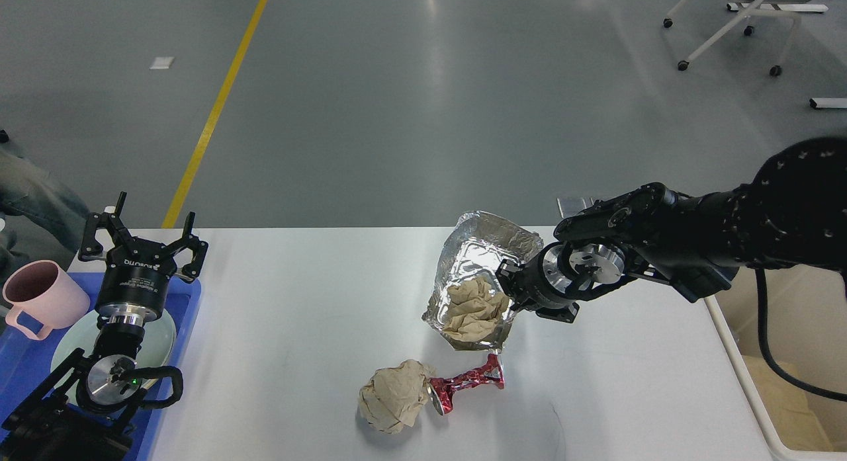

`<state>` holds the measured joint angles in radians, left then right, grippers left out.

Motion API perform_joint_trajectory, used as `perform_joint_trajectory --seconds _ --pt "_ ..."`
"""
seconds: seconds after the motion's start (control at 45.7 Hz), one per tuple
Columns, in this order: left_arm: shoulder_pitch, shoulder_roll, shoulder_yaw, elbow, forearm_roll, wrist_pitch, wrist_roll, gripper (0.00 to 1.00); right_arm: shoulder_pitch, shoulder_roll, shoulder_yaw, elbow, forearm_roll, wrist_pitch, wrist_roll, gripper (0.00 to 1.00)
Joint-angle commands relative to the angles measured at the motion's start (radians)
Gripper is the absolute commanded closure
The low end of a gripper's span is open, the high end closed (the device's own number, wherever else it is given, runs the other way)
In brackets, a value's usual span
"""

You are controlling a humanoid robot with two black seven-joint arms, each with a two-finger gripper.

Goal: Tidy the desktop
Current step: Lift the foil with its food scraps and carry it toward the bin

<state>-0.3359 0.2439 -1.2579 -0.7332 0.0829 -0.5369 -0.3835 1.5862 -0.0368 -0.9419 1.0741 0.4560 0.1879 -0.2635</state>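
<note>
Nearest the camera, a crumpled brown paper ball [392, 396] lies touching a crushed red can [467, 383], whose long axis runs left to right, tilted slightly up to the right. Just beyond them a silver foil tray [483, 249] holds another paper wad [474, 309]. The ball and can rest on the desktop [298, 302], its long edge running across the view. At the left, a blue tray [188, 315] carries a pink mug [41, 297] and a pale plate [159, 342]. The left gripper [149, 236] hovers above it, fingers spread, pointing away. The right gripper [508, 284] reaches leftward to the foil tray; whether its fingers are apart is unclear. A cream bin [748, 395] stands at the right.
</note>
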Motion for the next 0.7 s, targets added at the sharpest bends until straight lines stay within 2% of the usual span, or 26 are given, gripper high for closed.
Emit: perform_joint_trajectory --seconds 0.0,0.088,0.284,0.459,0.678 --pt "0.000 0.000 0.000 0.000 0.000 0.000 0.000 0.04 0.130 -0.006 -0.040 0.118 -0.037 0.034 0.000 1.00" --pt "0.000 0.001 0.000 0.000 0.000 0.000 0.000 0.04 0.202 -0.021 -0.060 0.190 -0.109 0.093 -0.002 1.00" --pt "0.000 0.000 0.000 0.000 0.000 0.000 0.000 0.04 0.423 -0.161 -0.081 0.415 -0.327 0.206 -0.005 1.00" --pt "0.000 0.000 0.000 0.000 0.000 0.000 0.000 0.04 0.606 -0.238 -0.182 0.515 -0.367 0.347 -0.008 1.00" --pt "0.000 0.000 0.000 0.000 0.000 0.000 0.000 0.04 0.773 -0.313 -0.294 0.618 -0.370 0.392 -0.002 1.00"
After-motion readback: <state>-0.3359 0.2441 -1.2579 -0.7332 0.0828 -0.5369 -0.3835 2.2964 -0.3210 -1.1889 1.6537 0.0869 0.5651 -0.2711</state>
